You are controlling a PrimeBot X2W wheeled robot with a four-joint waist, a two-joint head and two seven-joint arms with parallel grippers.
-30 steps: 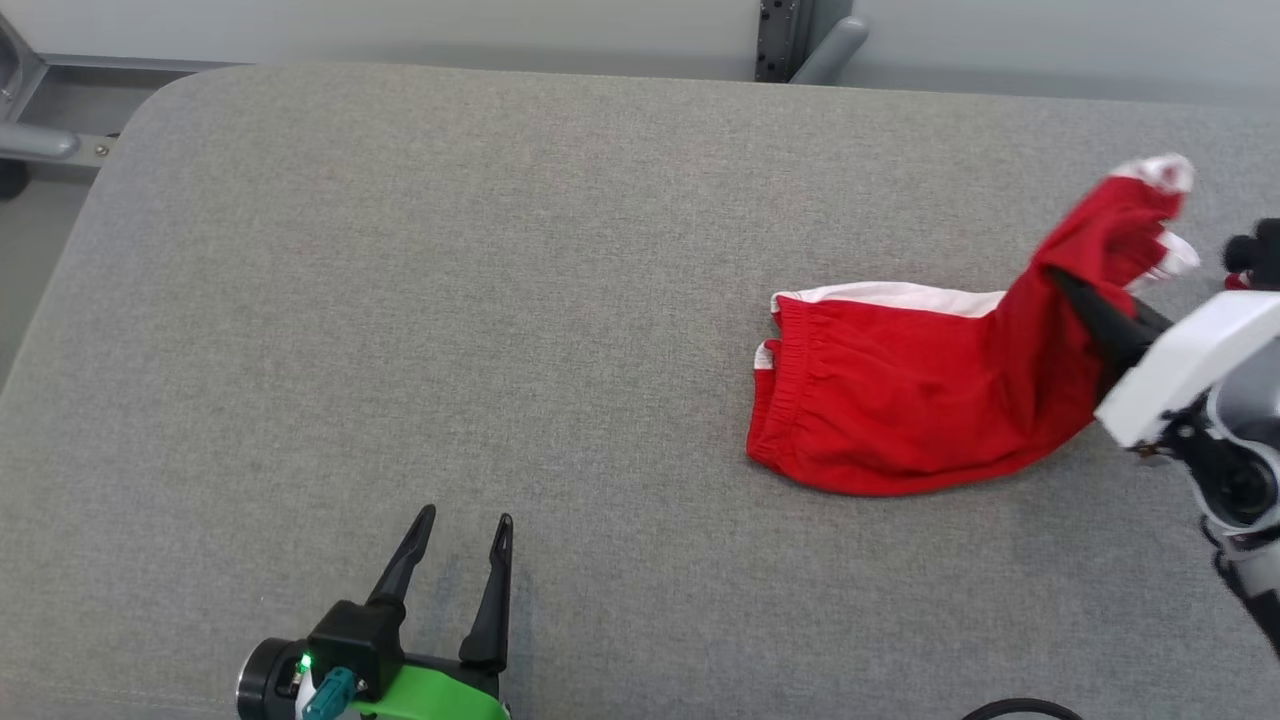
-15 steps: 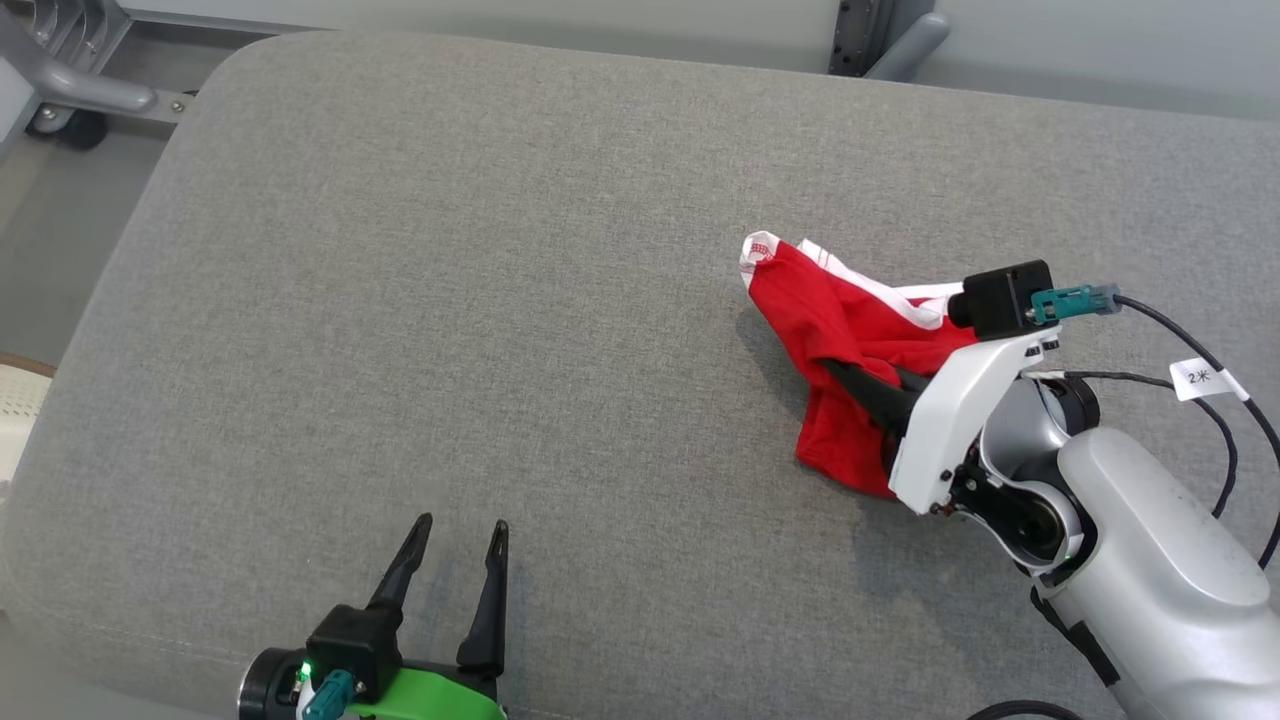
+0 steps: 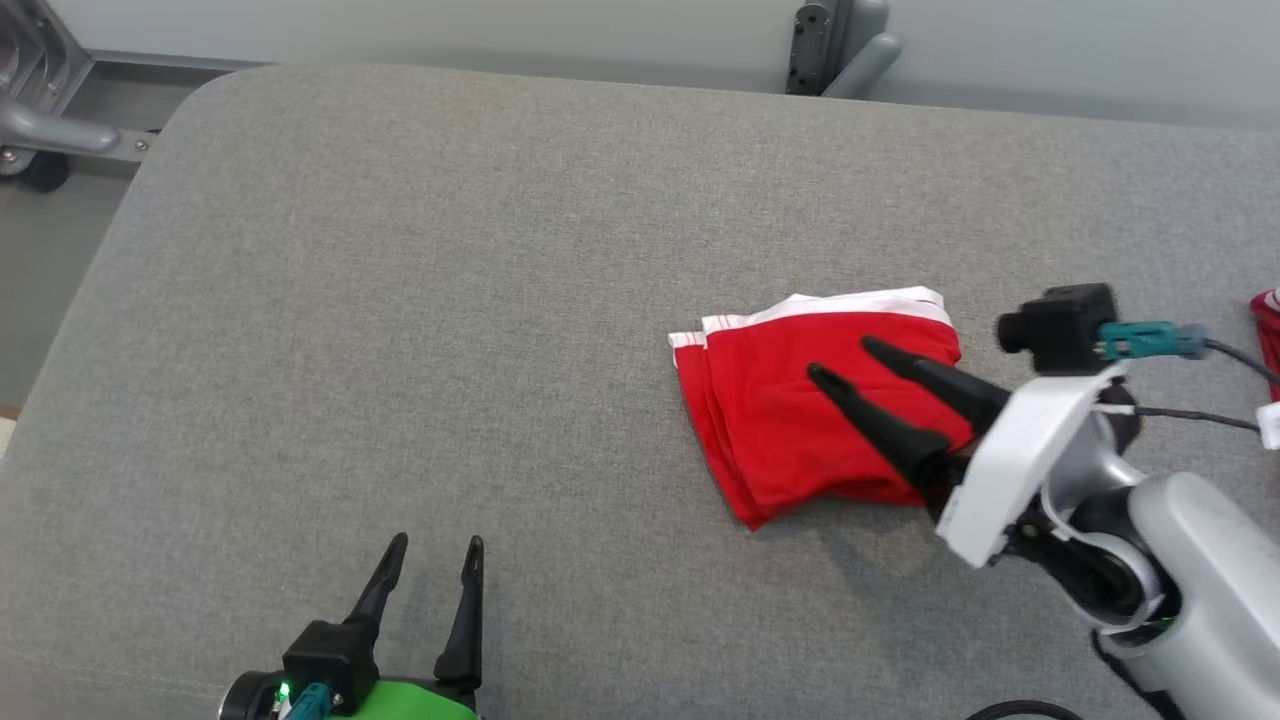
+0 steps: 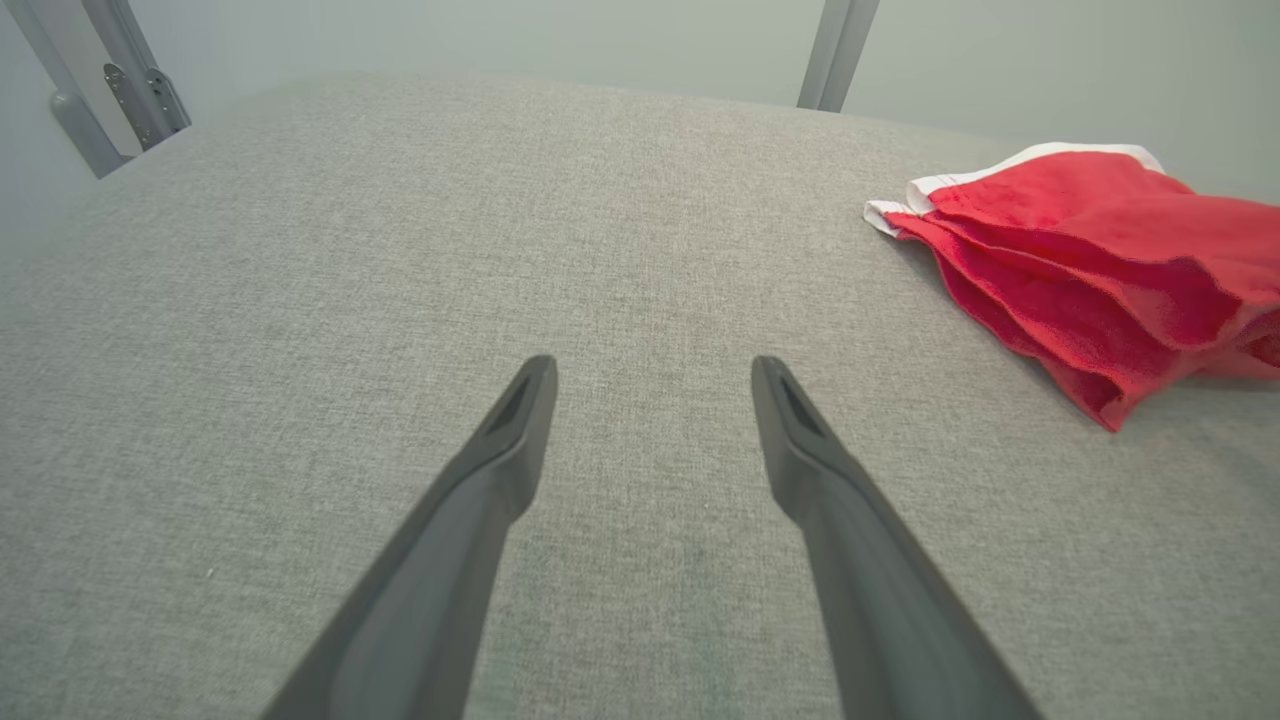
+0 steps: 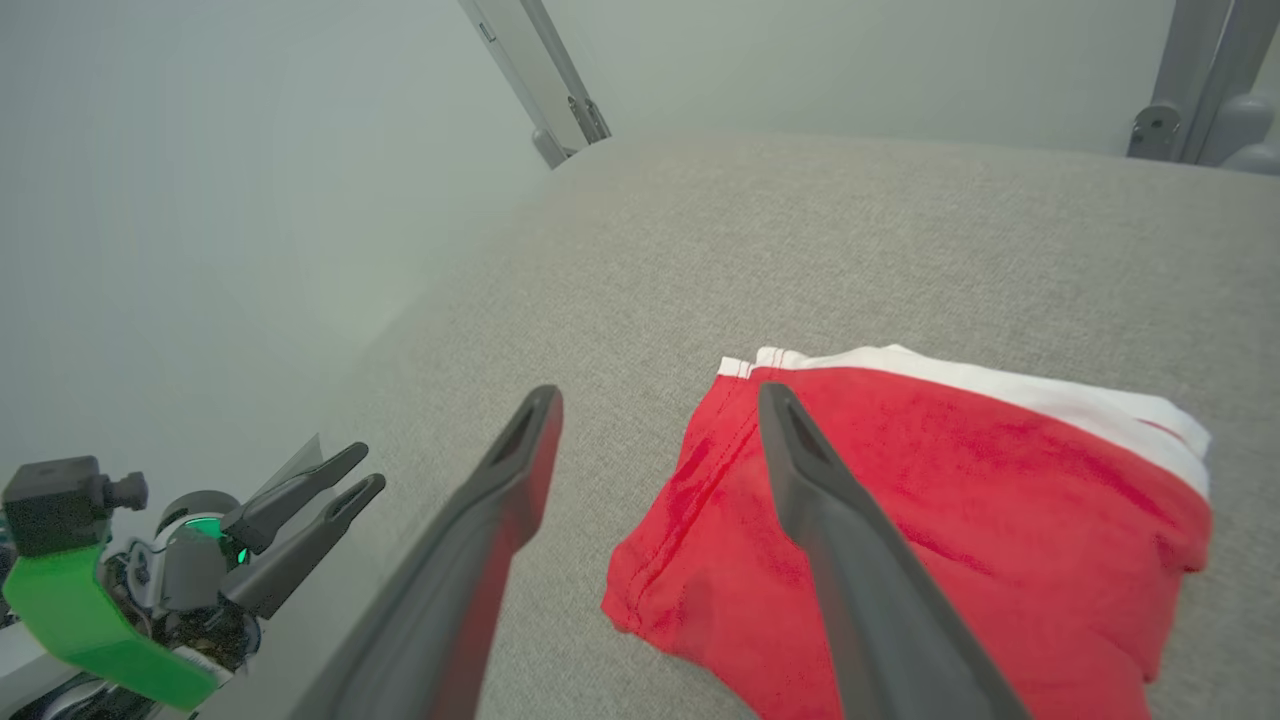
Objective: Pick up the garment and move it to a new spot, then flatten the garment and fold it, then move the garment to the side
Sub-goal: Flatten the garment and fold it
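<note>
The garment [image 3: 790, 405] is a pair of red shorts with white trim, lying folded on the grey padded table [image 3: 450, 300], right of centre. In the left wrist view the garment [image 4: 1090, 250] lies at the upper right; in the right wrist view the garment [image 5: 930, 520] fills the lower right. My right gripper [image 3: 838, 360] hovers over the garment's right part, open, with nothing between its fingers. Its tips [image 5: 655, 400] point toward the garment's left edge. My left gripper [image 3: 433, 545] stands open near the table's front edge, far left of the garment, over bare cloth [image 4: 650, 370].
A scrap of red and white cloth [image 3: 1268, 312] shows at the table's right edge. Grey metal frame parts [image 3: 40, 120] stand beyond the far left corner, and a post [image 3: 835, 45] behind the far edge. Wide grey surface lies left of the garment.
My right gripper has let go of the garment and opened. The garment, lifted and bunched before, now lies folded flat. The head camera shifted between frames. The left gripper stayed open.
</note>
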